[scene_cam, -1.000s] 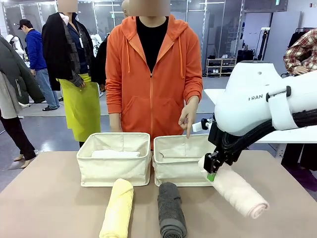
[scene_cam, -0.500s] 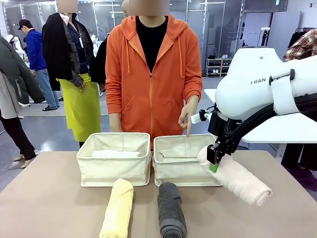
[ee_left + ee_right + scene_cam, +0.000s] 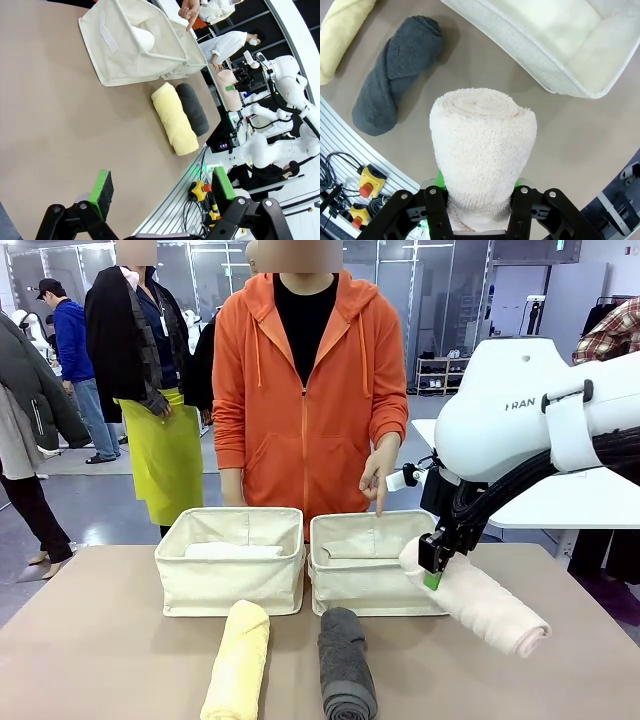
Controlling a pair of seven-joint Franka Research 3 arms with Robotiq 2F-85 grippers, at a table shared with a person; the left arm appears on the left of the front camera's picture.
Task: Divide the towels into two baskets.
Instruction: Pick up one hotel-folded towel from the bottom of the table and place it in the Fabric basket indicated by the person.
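Plain brown tabletop (image 3: 100, 640) right across. At its far edge stands a person in an orange hoodie (image 3: 305, 390), zipped over a black top. Behind them there's someone in a black jacket (image 3: 120, 330) and a yellow-green apron (image 3: 170, 460), and further left a blue jacket (image 3: 70, 340) under a dark cap. Over at far right, a plaid sleeve (image 3: 605, 345) above a white table (image 3: 590, 508), with a metal shelf (image 3: 445, 375) at the back. Just off the tabletop's near edge: a ribbed rail (image 3: 350, 145), black cables (image 3: 330, 172), two yellow boxes with red buttons (image 3: 370, 181).
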